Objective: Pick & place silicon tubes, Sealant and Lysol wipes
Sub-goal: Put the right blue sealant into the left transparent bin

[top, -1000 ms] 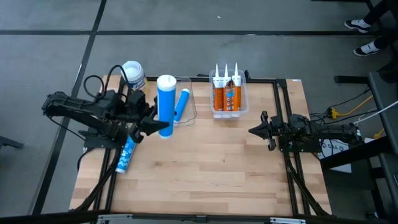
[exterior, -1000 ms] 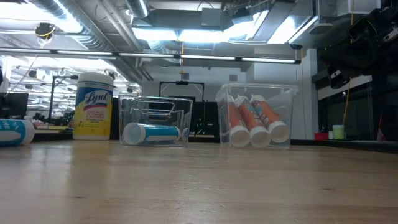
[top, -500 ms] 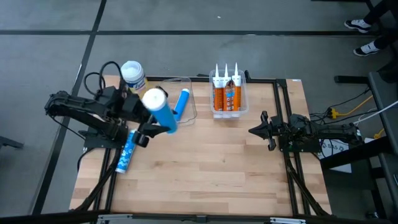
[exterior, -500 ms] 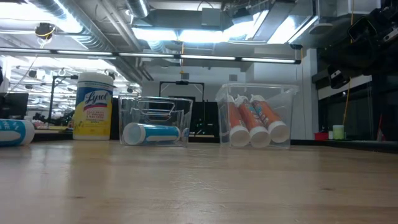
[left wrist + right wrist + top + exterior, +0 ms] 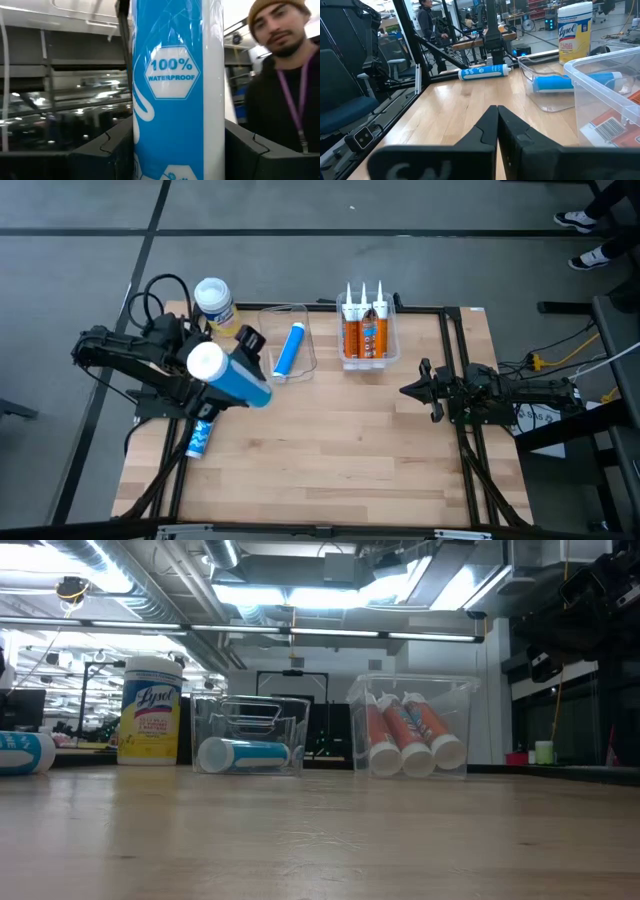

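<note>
**Left gripper carries a blue tube high over the table's left side**

The left gripper (image 5: 240,375) is clamped on a large blue tube (image 5: 228,376), its fingers pressed to either side in the left wrist view. The tube is lifted and tilted; if the grip is off-centre it could swivel or slip, I judge, and fall onto the small blue tube (image 5: 202,432) lying below. Its label reads "100% WATERPROOF". Farther back stands the Lysol wipes (image 5: 214,301), marked "Lysol". At the right, the right gripper (image 5: 412,390) waits, fingers together.
</note>
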{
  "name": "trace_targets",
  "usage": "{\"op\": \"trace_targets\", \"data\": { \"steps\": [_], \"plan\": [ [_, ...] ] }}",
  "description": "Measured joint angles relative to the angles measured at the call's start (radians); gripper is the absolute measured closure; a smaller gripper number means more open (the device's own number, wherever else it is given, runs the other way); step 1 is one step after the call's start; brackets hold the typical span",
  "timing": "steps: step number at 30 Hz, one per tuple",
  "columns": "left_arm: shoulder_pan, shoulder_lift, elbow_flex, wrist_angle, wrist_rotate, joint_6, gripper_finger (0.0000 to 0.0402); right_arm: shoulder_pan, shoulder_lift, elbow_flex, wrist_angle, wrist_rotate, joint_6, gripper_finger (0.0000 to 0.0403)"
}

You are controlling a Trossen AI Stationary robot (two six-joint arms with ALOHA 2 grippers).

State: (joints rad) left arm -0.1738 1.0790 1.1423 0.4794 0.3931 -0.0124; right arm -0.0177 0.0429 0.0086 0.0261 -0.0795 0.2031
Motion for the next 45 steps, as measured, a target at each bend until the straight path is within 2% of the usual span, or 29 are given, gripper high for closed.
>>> {"op": "trace_targets", "data": {
  "steps": [10, 28, 31, 36, 45],
  "plan": [
    [-0.005, -0.001, 0.0, 0.12, 0.253, -0.036, 0.0187, 0.0, 0.0, 0.0, 0.0, 0.0, 0.0, 0.0391],
    [0.0, 0.0, 0.001, 0.108, 0.275, -0.044, 0.0187, 0.0, 0.0, 0.0, 0.0, 0.0, 0.0, 0.0391],
    [0.011, 0.004, 0.001, 0.073, 0.239, -0.064, 0.0187, 0.0, 0.0, 0.0, 0.0, 0.0, -0.001, 0.0391],
    [0.051, 0.04, 0.0, 0.023, 0.094, -0.173, 0.0187, 0.0, 0.0, 0.0, 0.0, 0.0, 0.0, 0.0391],
    [0.137, 0.114, -0.001, 0.0, -0.1, -0.379, 0.0187, 0.0, 0.0, 0.0, 0.0, 0.0, 0.0, 0.0391]
  ]
}}
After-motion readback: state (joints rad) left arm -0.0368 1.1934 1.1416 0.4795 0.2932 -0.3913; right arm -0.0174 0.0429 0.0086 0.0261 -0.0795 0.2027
